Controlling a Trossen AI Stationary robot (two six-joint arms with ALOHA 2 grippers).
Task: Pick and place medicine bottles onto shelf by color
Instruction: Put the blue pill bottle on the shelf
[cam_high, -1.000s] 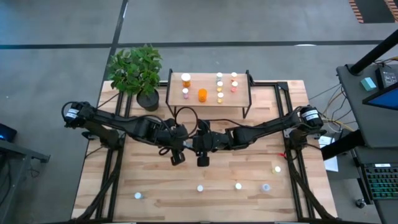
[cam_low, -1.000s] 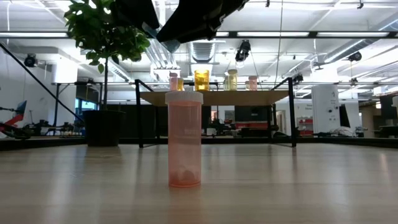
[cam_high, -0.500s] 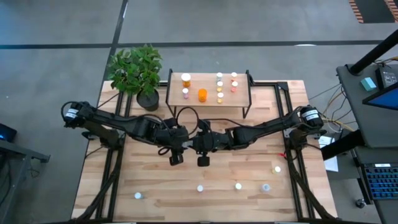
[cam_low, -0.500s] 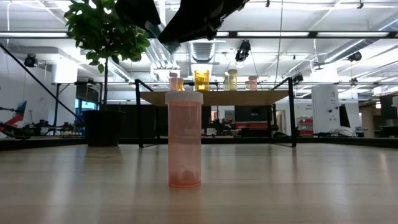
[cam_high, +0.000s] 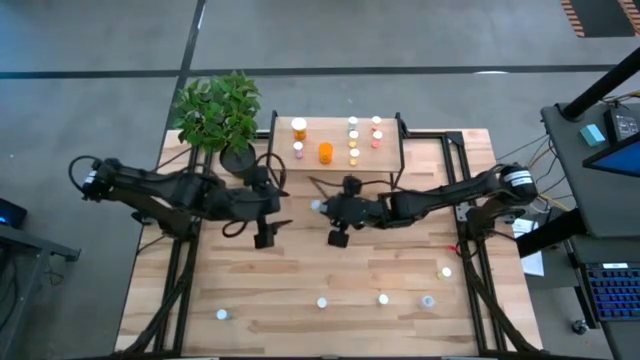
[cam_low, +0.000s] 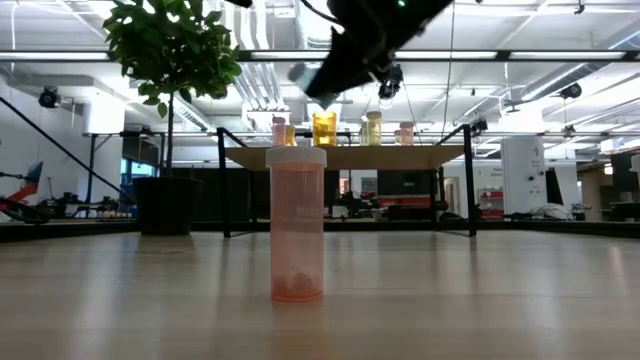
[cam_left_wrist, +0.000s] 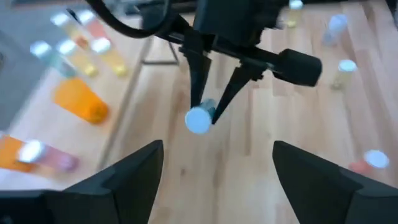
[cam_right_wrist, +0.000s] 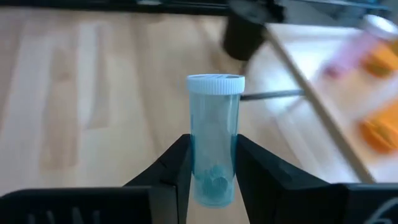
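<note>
A blue medicine bottle (cam_right_wrist: 214, 140) with a pale cap is in the air in front of the shelf (cam_high: 385, 150), and my right gripper (cam_high: 322, 207) is shut on it. The left wrist view shows its cap end-on (cam_left_wrist: 199, 119). My left gripper (cam_left_wrist: 214, 171) stands open and holds nothing, a little to the left of the bottle (cam_high: 282, 205). Several small bottles and a larger orange one (cam_high: 325, 152) stand on the shelf top. A pink bottle (cam_low: 296, 222) stands upright on the table close to the low camera. My right gripper pinches the blue bottle's lower body (cam_right_wrist: 214, 180) between its two fingers (cam_right_wrist: 177, 171). The fingers come from the table's right and lie along the bottle, not across it. The capped end (cam_right_wrist: 215, 84) sticks out beyond the fingertips toward the table's left. The bottle is lifted clear of the table.
A potted plant (cam_high: 218, 115) stands at the table's far left beside the shelf. Loose bottles stand along the near part of the table (cam_high: 322, 302), (cam_high: 383, 298), (cam_high: 427, 300), (cam_high: 221, 314), and one at the right (cam_high: 446, 271). Bare tabletop lies between them and the arms.
A second ago both grippers met over the table's middle around the blue bottle. Now my right gripper alone has it and has gone toward the far edge and the shelf. My left arm has drawn back toward the table's left and far side.
</note>
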